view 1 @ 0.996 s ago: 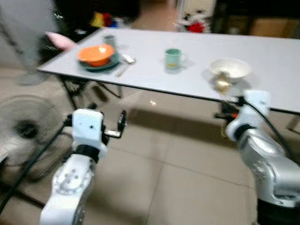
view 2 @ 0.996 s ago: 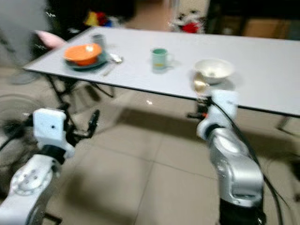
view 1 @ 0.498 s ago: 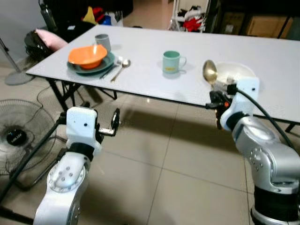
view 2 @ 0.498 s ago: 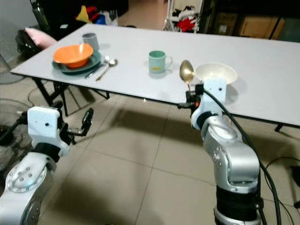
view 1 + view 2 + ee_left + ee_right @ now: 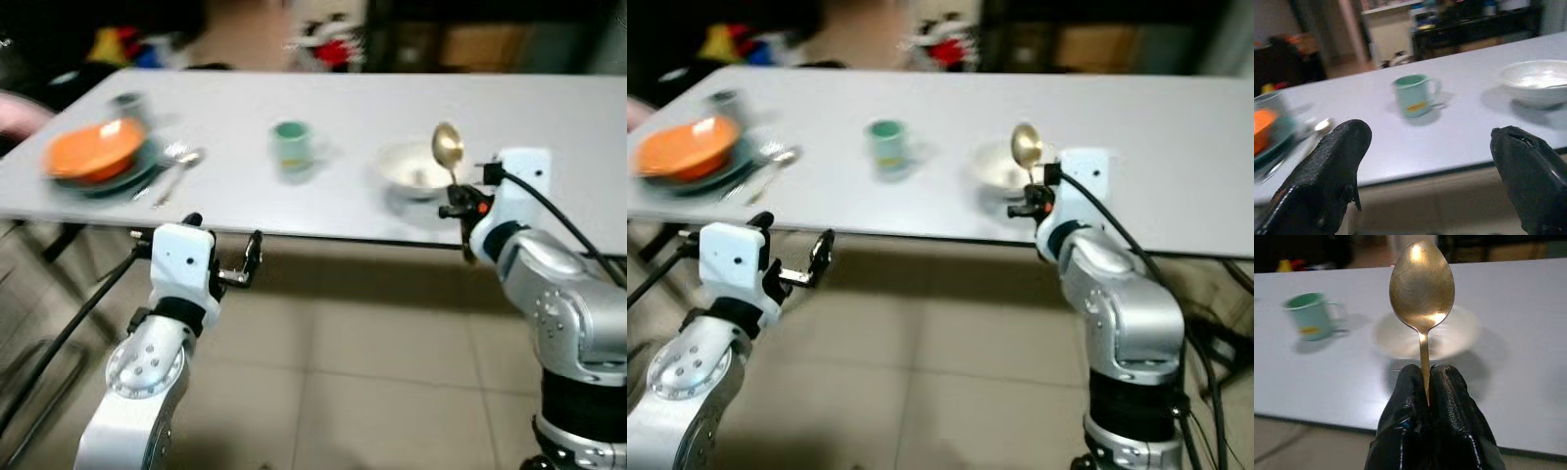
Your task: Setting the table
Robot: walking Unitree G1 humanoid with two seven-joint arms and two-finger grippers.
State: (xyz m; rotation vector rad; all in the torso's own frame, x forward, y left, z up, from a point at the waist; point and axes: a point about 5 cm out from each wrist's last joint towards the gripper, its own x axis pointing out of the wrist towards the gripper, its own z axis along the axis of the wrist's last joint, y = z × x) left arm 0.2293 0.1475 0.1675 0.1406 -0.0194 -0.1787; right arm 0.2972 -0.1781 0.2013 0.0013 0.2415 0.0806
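While its jaws pinch the handle, the right gripper [image 5: 1426, 382] holds a gold spoon [image 5: 1421, 289] upright.
Just behind it, a white bowl [image 5: 415, 169] sits on the bench [image 5: 549, 127]; the left gripper [image 5: 1430, 147] gapes empty; no writing is legible.

Soft indoor light falls evenly on the pale table [image 5: 549, 117], glinting off the gold spoon [image 5: 1421, 281] (its bowl sharp), while motion blur smears the orange bowl [image 5: 93, 149], the mug [image 5: 290, 144] and the dark background.
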